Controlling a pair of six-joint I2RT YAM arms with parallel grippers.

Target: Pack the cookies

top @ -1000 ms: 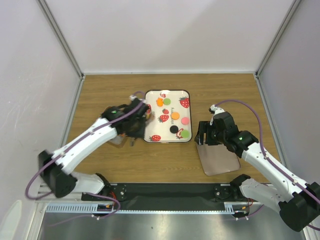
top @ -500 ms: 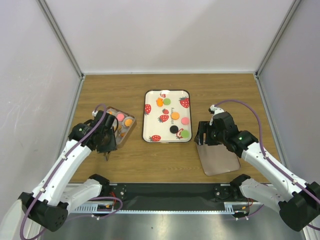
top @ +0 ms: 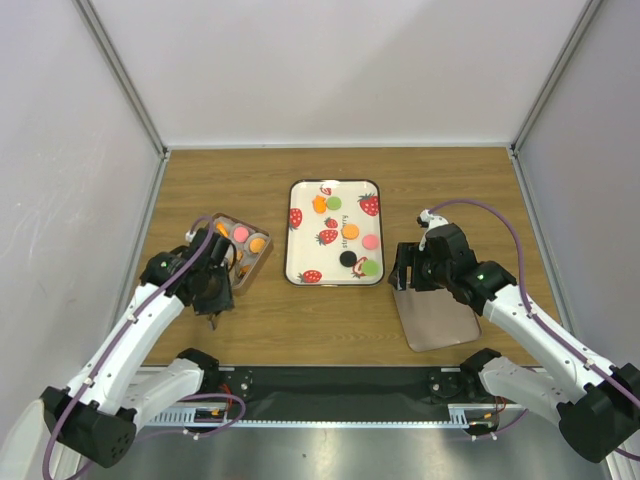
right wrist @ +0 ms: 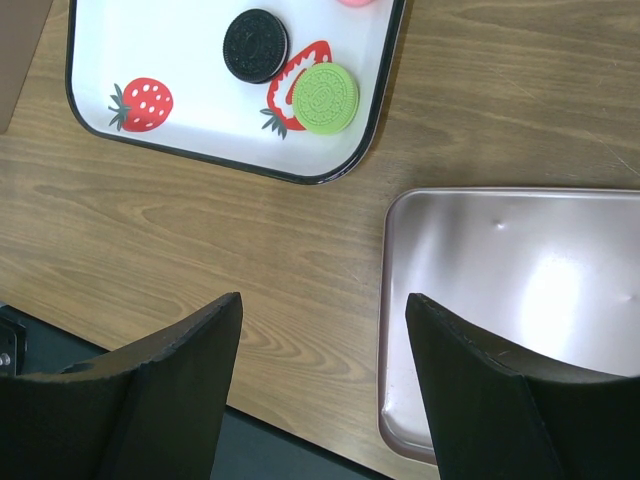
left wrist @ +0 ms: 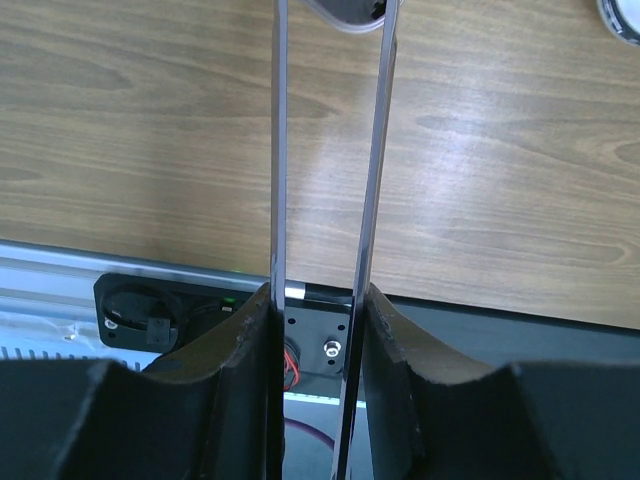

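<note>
Several cookies lie on the strawberry-print tray (top: 303, 243): orange (top: 350, 231), pink (top: 370, 241), black (top: 348, 258) and green (top: 371, 267). The black (right wrist: 256, 45) and green (right wrist: 325, 97) ones also show in the right wrist view. A small tin (top: 262, 259) left of the tray holds pink (top: 240, 234) and orange (top: 257, 243) cookies. My left gripper (top: 212, 292) hovers at the tin's near left corner, shut on metal tongs (left wrist: 377, 150) whose blades run out of the top of the left wrist view. My right gripper (top: 405, 268) is open and empty between the tray and a lid.
A pinkish metal lid (top: 435, 318) lies flat to the right of the tray, by my right gripper; it also shows in the right wrist view (right wrist: 520, 300). The black base rail (top: 340, 385) runs along the near table edge.
My left arm has swung left from the tray's left edge to the tin's near left corner with the tongs. The right arm has not moved.
</note>
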